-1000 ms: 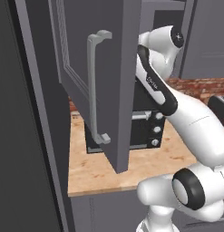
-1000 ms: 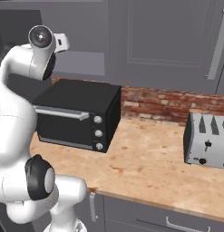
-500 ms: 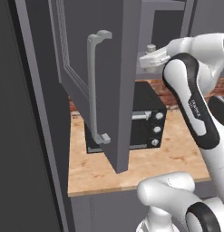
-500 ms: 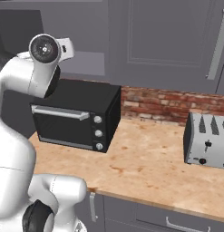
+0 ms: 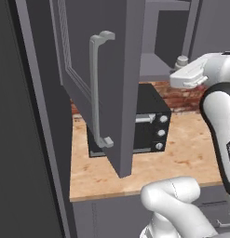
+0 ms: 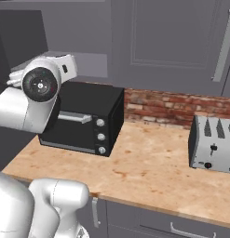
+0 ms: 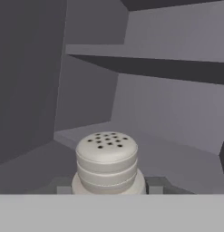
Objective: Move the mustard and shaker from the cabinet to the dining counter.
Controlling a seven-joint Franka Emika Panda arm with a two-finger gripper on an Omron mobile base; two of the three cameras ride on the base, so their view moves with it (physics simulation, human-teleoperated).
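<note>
Off-white and tapered, with a pale rounded cap dotted with holes, the tiny shaker (image 7: 106, 163) sits right between the gripper's (image 7: 106, 189) two finger tips, which flank its base on either side. The jaws are only partly open and pressed against the shaker's sides, so we judge that the gripper has hold of it.

Over the past second the arm has swung. Its hand was high up at the mouth of the dark grey upper wall cabinet (image 5: 111, 69), and it now reaches lower and further out from that opening. The panelled door with its long pale bar handle (image 5: 98, 88) stands open just as before. The jaw width has not altered during the swing, so the grip looks settled. To us this means the shaker is being drawn out of the cabinet, not reached for.

Beyond the gripper lie the cabinet's grey floor (image 7: 168, 154) and an inner shelf (image 7: 177, 59) higher up. The shaker is therefore at the cabinet's threshold, and we cannot tell whether it has lifted clear of the floor. Below the gripper are the black toaster oven (image 5: 151, 125) and the light-wood worktop (image 5: 181, 153). The carry to the dining counter is yet to come, and so is the mustard.
</note>
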